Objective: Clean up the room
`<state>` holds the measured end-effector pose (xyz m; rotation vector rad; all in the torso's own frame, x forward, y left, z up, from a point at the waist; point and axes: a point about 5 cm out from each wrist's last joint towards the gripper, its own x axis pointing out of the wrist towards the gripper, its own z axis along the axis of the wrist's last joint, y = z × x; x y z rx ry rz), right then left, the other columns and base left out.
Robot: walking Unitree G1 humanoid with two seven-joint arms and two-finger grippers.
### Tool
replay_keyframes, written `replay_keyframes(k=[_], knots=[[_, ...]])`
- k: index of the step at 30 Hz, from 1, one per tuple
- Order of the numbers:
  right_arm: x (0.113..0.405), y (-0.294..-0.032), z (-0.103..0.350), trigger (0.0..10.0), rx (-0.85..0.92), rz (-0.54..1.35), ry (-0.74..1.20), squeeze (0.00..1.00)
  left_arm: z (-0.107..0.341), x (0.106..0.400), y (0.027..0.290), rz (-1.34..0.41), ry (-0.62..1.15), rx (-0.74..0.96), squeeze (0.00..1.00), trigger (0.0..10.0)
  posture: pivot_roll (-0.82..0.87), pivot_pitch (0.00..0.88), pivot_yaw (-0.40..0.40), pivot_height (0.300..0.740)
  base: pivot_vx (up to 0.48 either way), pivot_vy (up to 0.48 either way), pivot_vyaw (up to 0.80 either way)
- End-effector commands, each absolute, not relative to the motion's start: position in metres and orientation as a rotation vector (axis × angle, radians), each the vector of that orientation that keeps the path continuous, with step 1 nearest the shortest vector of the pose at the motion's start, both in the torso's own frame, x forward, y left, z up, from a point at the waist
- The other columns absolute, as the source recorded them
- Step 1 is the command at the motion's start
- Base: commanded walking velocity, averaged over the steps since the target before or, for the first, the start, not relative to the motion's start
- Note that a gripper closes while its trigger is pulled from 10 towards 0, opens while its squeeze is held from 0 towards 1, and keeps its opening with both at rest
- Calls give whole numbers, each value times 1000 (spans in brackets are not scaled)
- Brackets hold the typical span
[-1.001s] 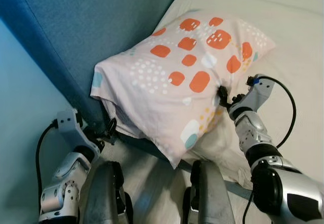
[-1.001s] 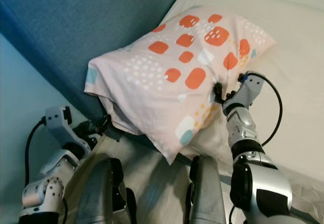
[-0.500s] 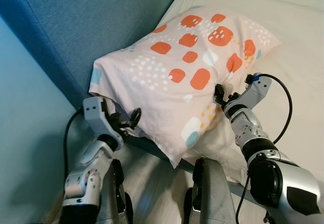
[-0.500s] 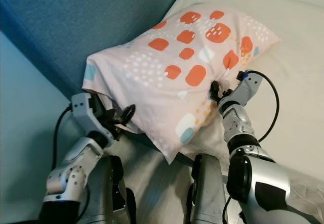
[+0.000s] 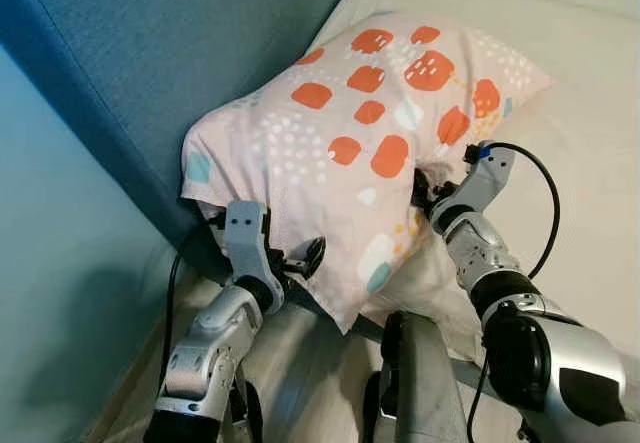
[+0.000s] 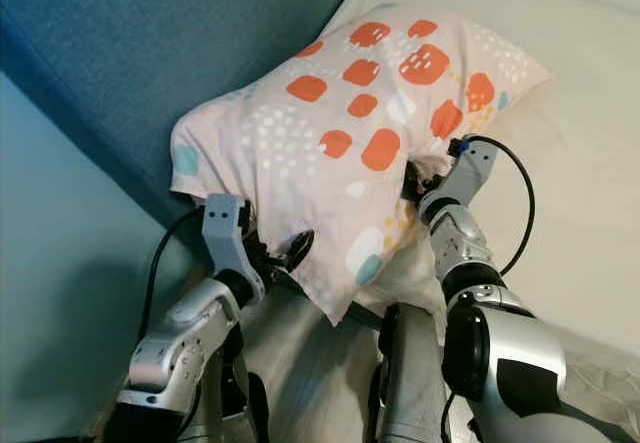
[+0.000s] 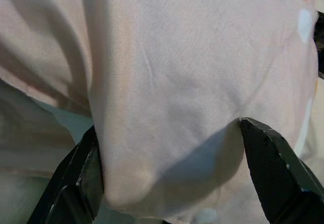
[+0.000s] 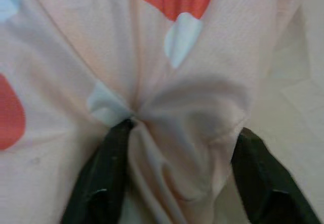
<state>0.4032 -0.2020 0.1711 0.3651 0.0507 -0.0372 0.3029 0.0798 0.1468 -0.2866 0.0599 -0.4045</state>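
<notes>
Since a second ago my left gripper [image 5: 305, 259] has moved from beside the bed to the near edge of the soft pale-pink pillow with orange and white patches [image 5: 370, 133]. From my head views, the pillow leans on the blue fabric headboard [image 5: 170, 53] at the head of the cream mattress [image 5: 590, 153]. My left wrist view shows fingers [image 7: 76, 178] wide apart, a fold bulging between them. My right wrist view shows my right gripper [image 8: 177, 178] pinching bunched cloth. I judge it light, floppy, and best held by its edges.

Both end effectors, left [image 5: 300, 259] and right [image 5: 428, 195], reach forward, the left one's fingers spread.
</notes>
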Motion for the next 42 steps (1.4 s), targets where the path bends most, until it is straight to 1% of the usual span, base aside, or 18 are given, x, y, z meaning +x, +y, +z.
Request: replay_keyframes(k=[1,2,3,17,22,23,24,25,26,27,32,33,34,36,37,38,39,42], knots=[[400,-195,154,431,374,-35,132,0,130,298,76,-390,125,-277,0,10000,225,391,7,541,0,0,0],[400,-195,154,431,374,-35,132,0,130,298,76,-390,125,-277,0,10000,225,391,7,541,0,0,0],[400,-195,154,0,381,-41,129,0,131,300,76,-372,121,-275,0,10000,224,392,7,541,0,0,0],[400,-198,157,0,366,-51,124,0,136,301,68,-367,104,-298,0,10000,221,394,9,541,0,0,0],[404,-190,165,0,378,-6,96,0,141,297,65,-381,78,-325,0,10000,215,392,10,541,0,0,0],[407,-180,172,0,380,42,75,0,146,291,62,-414,56,-354,0,9882,214,391,9,541,0,0,0],[407,-180,172,0,380,42,75,0,146,291,62,-414,56,-354,0,9882,214,391,9,541,0,0,0],[408,-174,176,0,374,71,67,0,148,285,59,-441,49,-367,0,9529,214,391,9,541,0,0,0],[408,-174,176,0,374,71,67,0,148,285,59,-441,49,-367,0,9529,214,391,9,541,0,0,0],[410,-166,180,0,370,106,56,0,149,276,56,-476,47,-374,0,10000,215,387,9,541,0,0,0],[413,-148,190,0,360,188,33,0,147,255,51,-544,54,-350,0,10000,211,388,7,541,0,0,0],[414,-137,195,0,354,236,20,0,145,247,49,-563,56,-328,0,10000,211,386,8,541,0,0,0],[414,-137,195,0,354,236,20,0,145,247,49,-563,56,-328,0,10000,211,386,8,541,0,0,0],[415,-113,206,0,339,340,-12,0,144,236,47,-569,48,-291,0,10000,214,388,6,541,0,0,0],[415,-113,206,0,339,340,-12,0,144,236,47,-569,48,-291,0,10000,214,388,6,541,0,0,0],[415,-100,214,0,333,393,-34,0,145,234,46,-563,40,-280,0,10000,214,388,5,541,0,0,0],[415,-100,214,0,333,393,-34,0,145,234,46,-563,40,-280,0,10000,214,388,5,541,0,0,0],[415,-84,224,0,334,451,-64,0,147,233,45,-550,30,-282,0,10000,213,387,4,541,0,0,0]])
